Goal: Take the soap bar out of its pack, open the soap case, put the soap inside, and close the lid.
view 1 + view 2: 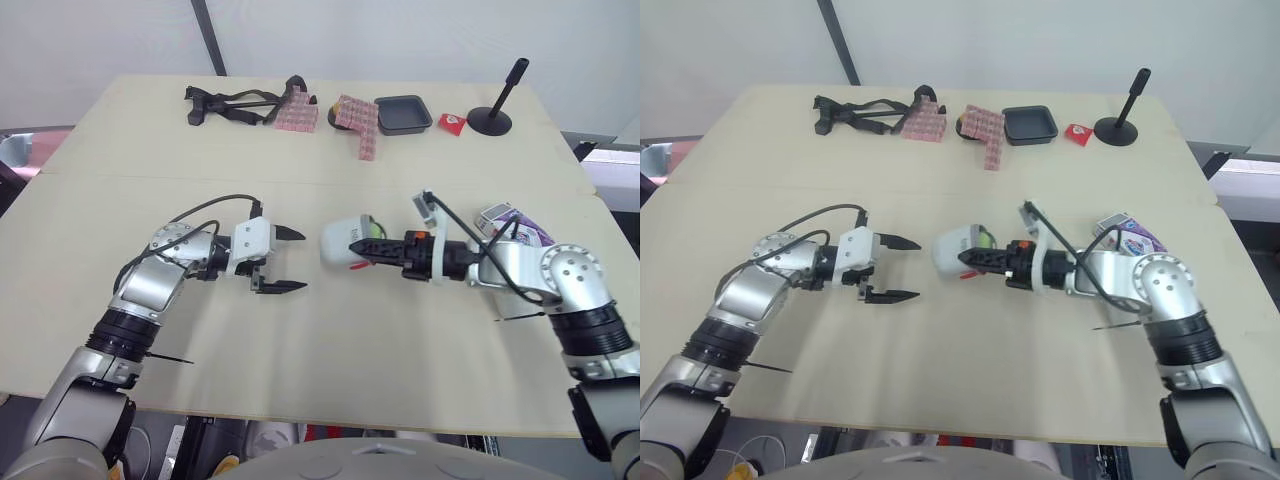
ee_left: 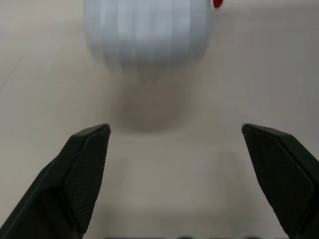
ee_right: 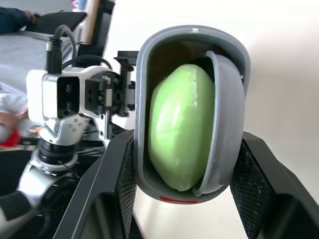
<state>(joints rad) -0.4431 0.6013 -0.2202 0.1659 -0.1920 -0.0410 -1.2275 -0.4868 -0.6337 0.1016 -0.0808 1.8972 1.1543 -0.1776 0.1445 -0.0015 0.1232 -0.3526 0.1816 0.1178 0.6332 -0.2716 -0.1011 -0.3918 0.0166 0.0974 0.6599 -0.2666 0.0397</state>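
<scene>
My right gripper point(image 1: 362, 250) is shut on the white soap case point(image 1: 343, 243), holding it on its side near the table's middle. The green soap bar point(image 3: 182, 127) sits inside the case point(image 3: 192, 104), whose lid stands ajar, leaving the soap showing. My left gripper point(image 1: 302, 261) is open and empty, a short way left of the case and pointing at it. In the left wrist view the case point(image 2: 147, 35) lies ahead of the spread fingers point(image 2: 87, 164), apart from them. The purple and white soap pack point(image 1: 515, 222) lies behind my right forearm.
Along the table's far edge lie a black strap tool point(image 1: 235, 103), pink block clusters point(image 1: 357, 118), a black tray point(image 1: 403, 113), a small red item point(image 1: 453, 123) and a black stand point(image 1: 492, 118). A seam point(image 1: 150, 178) crosses the table.
</scene>
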